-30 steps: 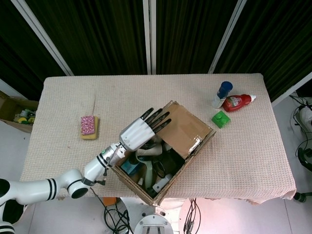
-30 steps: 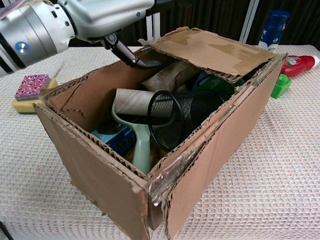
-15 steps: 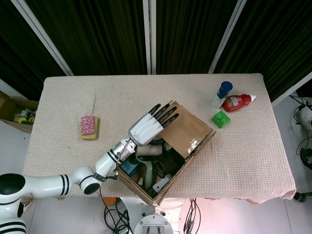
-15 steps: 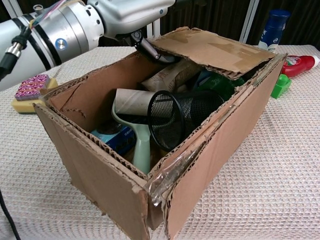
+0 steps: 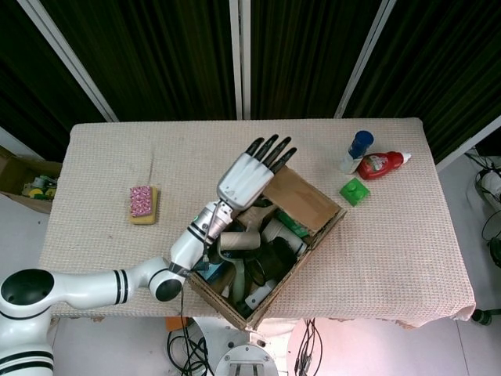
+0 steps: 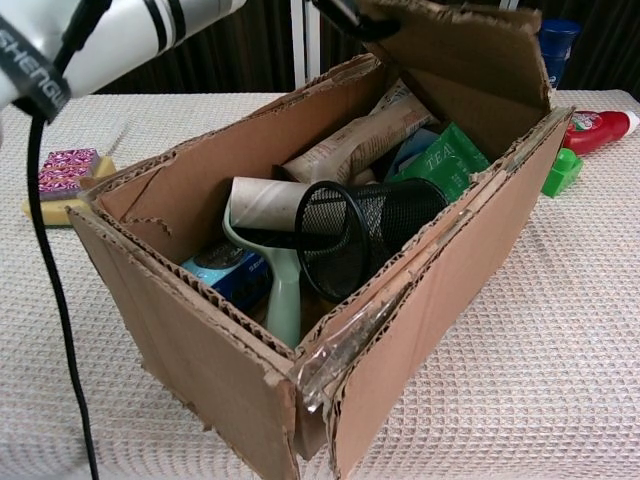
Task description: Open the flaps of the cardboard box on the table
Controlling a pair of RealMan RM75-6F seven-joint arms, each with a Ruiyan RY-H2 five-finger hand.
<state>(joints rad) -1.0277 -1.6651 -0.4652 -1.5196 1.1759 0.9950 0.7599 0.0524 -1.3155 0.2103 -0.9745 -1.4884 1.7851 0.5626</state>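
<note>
Cardboard box [image 6: 400,330]: far flap [image 6: 470,70] is raised by the left hand [image 5: 252,174], fingers extended. Contact is cropped at the chest view's top edge; no grasp can be confirmed.

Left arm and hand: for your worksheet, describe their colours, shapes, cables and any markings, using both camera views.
The left arm is glossy white, built of rounded tubular segments with black bands at the joints. The chest view shows pale lettering, partly cut off, on a dark band and a thin black cable hanging from it. The left hand has a pale silver-grey back and black fingers.
</note>
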